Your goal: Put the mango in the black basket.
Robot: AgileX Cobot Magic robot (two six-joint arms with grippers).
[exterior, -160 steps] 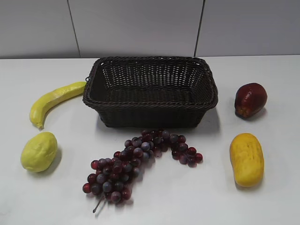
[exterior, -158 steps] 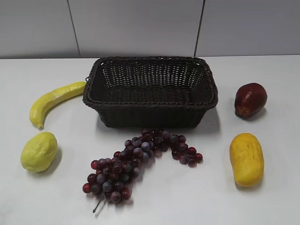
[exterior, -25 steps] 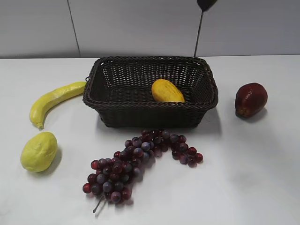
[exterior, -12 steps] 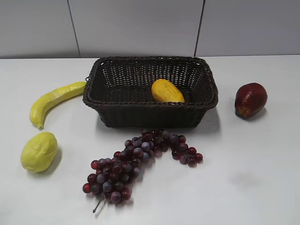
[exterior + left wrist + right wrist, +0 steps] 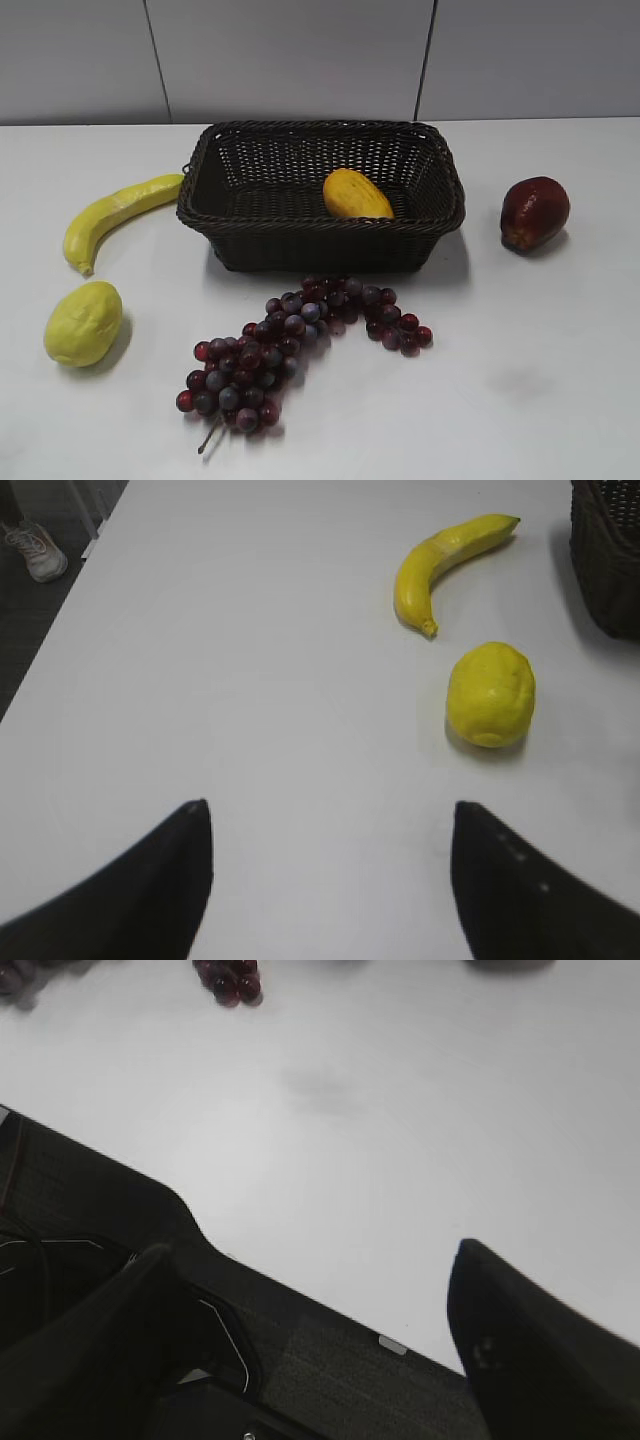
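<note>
Now the mango (image 5: 356, 194) lay inside the black basket (image 5: 320, 240), far from both spread, empty grippers: left gripper (image 5: 330, 865), right gripper (image 5: 310, 1335).

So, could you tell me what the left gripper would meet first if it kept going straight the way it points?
Probably nothing: ahead of the open left gripper lies bare table. The lemon and banana sit off to the right of that line, though depth is hard to judge.
</note>
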